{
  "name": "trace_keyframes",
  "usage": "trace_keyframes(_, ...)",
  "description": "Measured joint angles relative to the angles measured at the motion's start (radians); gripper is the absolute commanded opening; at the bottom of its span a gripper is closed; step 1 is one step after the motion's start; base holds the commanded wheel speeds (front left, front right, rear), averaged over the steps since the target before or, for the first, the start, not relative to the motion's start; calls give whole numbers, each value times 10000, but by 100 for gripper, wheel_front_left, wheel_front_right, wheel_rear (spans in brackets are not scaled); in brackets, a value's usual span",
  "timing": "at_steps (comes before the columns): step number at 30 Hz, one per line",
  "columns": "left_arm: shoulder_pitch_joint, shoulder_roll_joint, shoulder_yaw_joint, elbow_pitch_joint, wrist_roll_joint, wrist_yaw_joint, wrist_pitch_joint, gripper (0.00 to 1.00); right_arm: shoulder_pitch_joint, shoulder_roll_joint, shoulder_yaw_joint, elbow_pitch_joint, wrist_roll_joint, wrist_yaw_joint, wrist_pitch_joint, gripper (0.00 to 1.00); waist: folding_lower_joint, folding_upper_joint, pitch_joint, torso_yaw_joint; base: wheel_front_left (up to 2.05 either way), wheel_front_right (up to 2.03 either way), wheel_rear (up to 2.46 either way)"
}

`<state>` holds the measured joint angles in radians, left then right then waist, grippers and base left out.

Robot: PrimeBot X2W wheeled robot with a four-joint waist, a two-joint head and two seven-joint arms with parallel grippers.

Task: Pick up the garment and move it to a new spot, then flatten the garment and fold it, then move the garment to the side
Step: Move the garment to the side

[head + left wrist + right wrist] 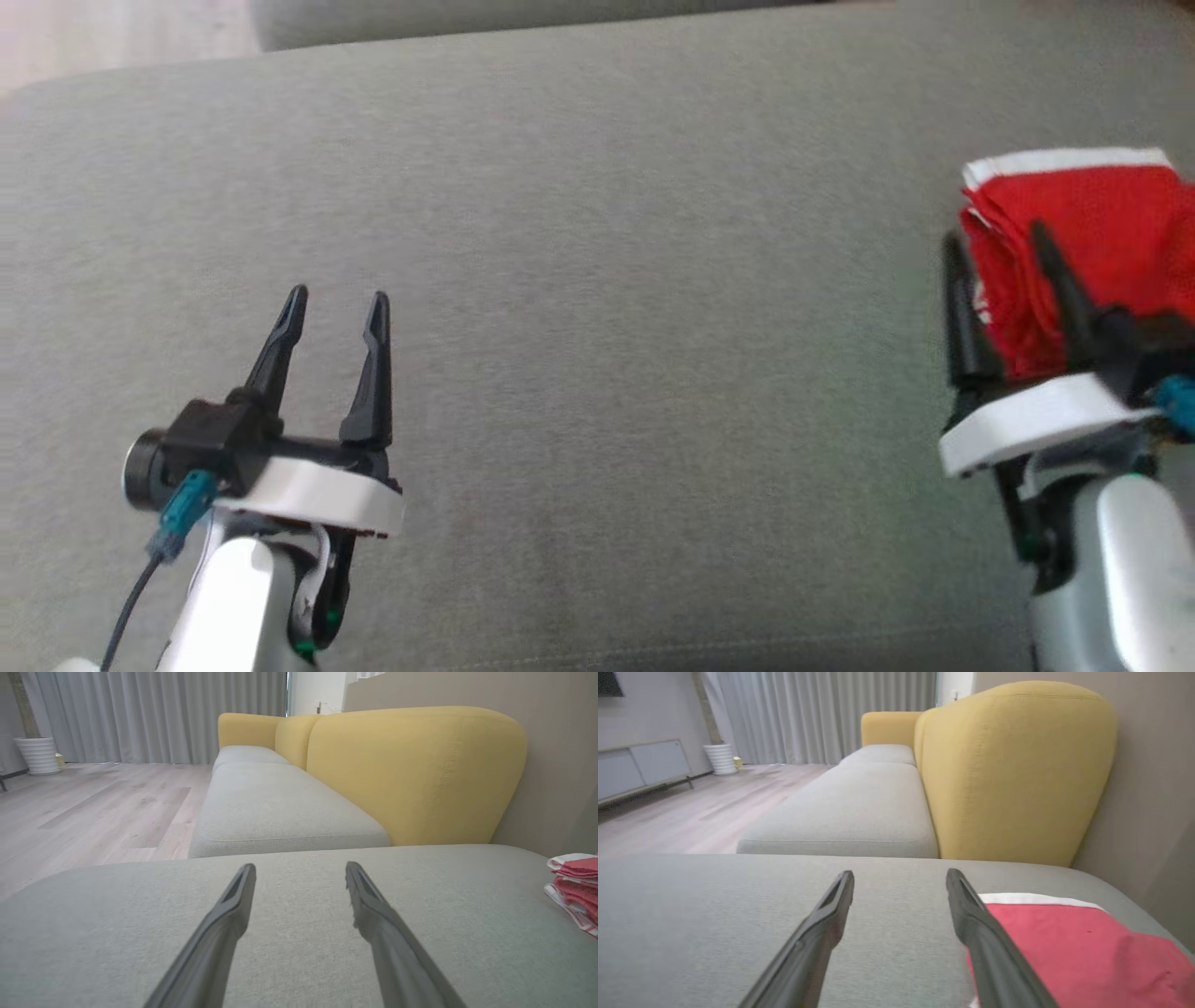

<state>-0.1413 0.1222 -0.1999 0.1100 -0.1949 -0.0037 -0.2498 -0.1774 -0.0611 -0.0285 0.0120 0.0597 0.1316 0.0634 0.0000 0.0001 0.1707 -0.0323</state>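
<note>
Where the grey seat cushion (597, 233) fills the head view, one garment (1102, 243) is recorded: a red piece with white trim, folded into a compact stack and lying on the cushion at the far right of that view. Two grippers are counted. The left gripper (337, 295) is at the lower left, well apart from the garment, its forearm rising from the bottom edge and its two fingers pointing up the view over bare cushion. They stand spread, with nothing between them. The right gripper (993, 233) is at the lower right, at the garment's left edge. Its fingers are likewise spread wide and grip nothing. In the right wrist view only cushion shows between them, and the red cloth begins at the outer side of the right-hand finger. Whether that finger touches the cloth cannot be determined. In the head view one finger crosses in front of the red stack and the other stands just to its left. The left wrist view shows two further grey seat cushions beyond, yellow backrests (416, 774) along the wall, one white ribbed planter (37, 755) on the wooden floor (93, 807), and grey curtains (154, 714).
</note>
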Motion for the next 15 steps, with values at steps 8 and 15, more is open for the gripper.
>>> trace_keyframes(8, 342, 90, 196, 75, 0, 140, 0, 100, 418, 77, 520, 67, 330, 0, -228, 100, 0, 0, -407, 645, 0, 0, 0)
trace_keyframes(15, 942, 134, 167, 171, 0, 140, 0, 100, 1205, 90, 468, 224, 677, 0, -297, 100, 0, 0, -1004, 901, 0, 0, 0)
